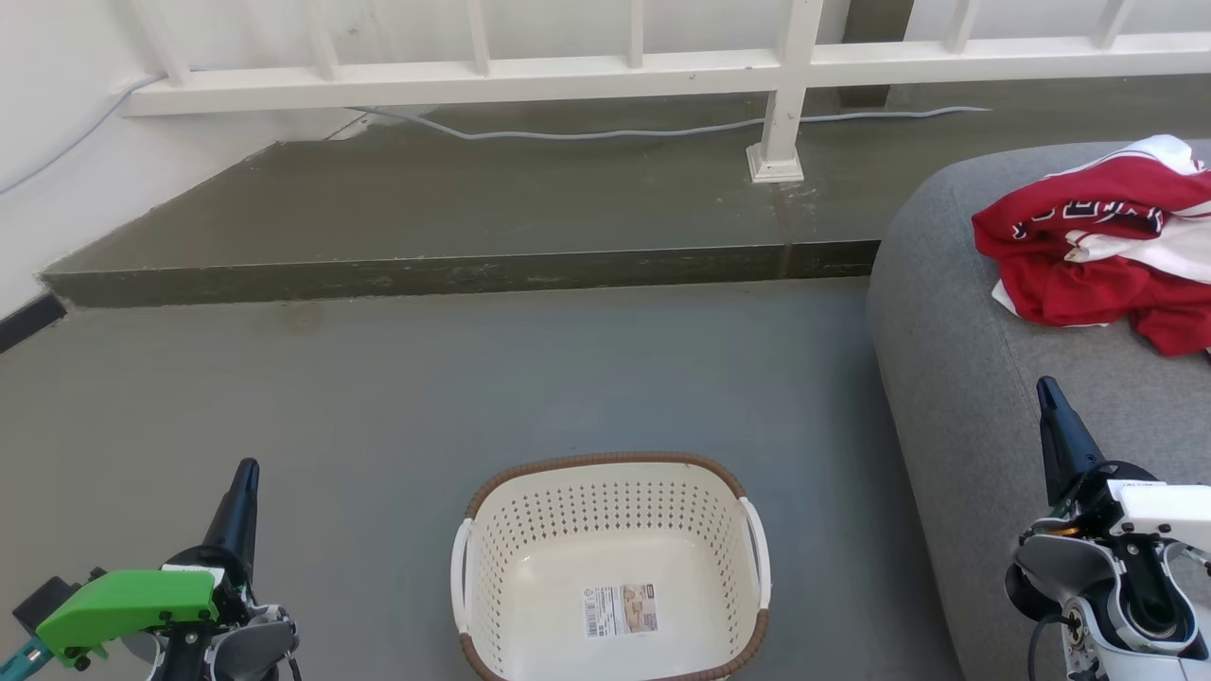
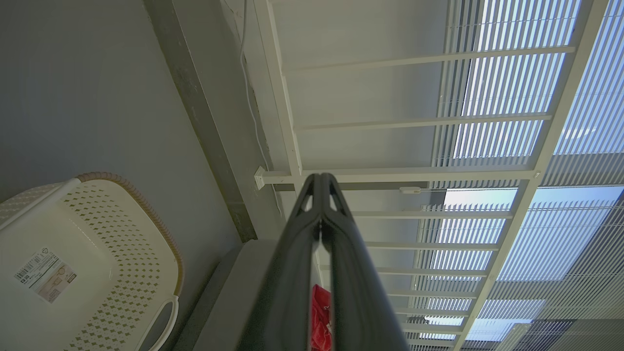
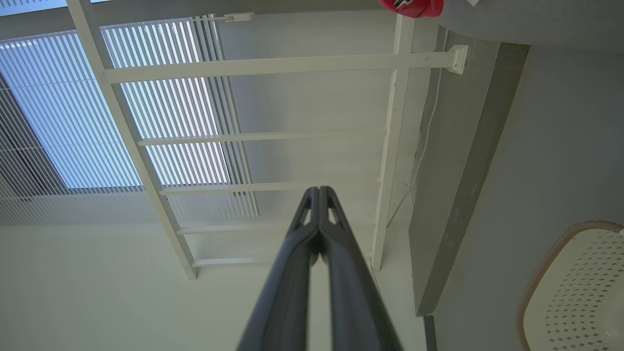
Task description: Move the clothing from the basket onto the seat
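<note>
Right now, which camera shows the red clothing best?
The head view: the clothing lies heaped on the seat, lettering visible, cropped at the frame edge. The left wrist view catches a red sliver near its bottom edge; the right wrist view, a scrap at its top edge.

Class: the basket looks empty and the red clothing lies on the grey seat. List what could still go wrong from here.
1. The clothing lies bunched near the rounded edge of the seat; it might slide off to the floor.
2. The right hand, shut, hovers close over the seat's edge; a turn could brush it.
3. The basket stands on the floor just ahead of the robot; rolling forward could bump it.
</note>
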Controlling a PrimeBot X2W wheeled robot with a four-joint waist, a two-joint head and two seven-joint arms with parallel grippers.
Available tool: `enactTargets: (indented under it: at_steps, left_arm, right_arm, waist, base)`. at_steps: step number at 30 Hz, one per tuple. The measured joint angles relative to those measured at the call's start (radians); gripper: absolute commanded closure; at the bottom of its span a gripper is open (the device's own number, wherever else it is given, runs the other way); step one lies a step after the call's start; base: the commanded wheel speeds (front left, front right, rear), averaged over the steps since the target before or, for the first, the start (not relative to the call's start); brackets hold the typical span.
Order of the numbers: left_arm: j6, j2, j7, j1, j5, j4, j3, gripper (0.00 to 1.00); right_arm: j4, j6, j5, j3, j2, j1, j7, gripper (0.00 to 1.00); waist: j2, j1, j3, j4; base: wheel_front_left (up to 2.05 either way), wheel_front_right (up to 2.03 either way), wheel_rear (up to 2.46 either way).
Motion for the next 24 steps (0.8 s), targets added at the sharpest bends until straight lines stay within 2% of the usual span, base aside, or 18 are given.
enactTargets:
  at_steps: [24]
  left_arm:
    - [0.000, -0.001, 0.001, 0.000, 0.000, 0.001, 0.001, 1.00]
  right_arm:
    - [0.000, 0.000, 0.000, 0.000, 0.000, 0.000, 0.000, 1.00]
  waist:
    - [-0.0001, 0.0000, 0.000, 0.000]
  base:
    - [0.00, 0.00, 0.00]
